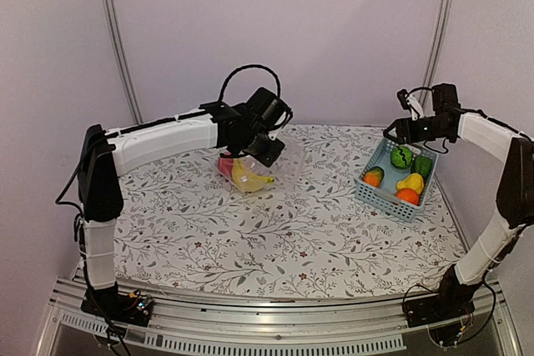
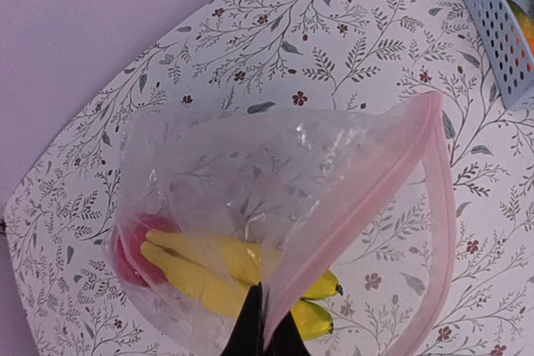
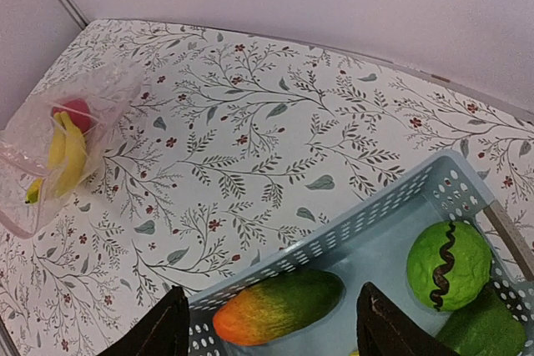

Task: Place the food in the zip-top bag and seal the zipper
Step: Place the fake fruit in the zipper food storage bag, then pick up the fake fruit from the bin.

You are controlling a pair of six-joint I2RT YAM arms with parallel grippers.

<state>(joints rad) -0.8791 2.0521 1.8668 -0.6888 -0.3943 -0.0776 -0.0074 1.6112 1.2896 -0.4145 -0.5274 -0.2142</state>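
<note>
Your left gripper (image 2: 265, 333) is pinched shut on the mouth of the zip-top bag (image 2: 250, 172) near the far edge of the table (image 1: 275, 239), lifting it open above the bananas (image 2: 209, 271) already inside, while your right gripper (image 3: 274, 329) hangs fingers-apart over the basket (image 3: 367, 227) at the right edge, likely lining up on the orange-green piece (image 3: 279, 306).

You are looking at a light-blue slotted basket (image 1: 385, 196) sitting near the right edge of the floral-patterned table (image 1: 250, 239), toward its far corner.

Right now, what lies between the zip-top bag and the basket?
Only bare flowered table between zip-top bag and basket; the top external view shows it.
</note>
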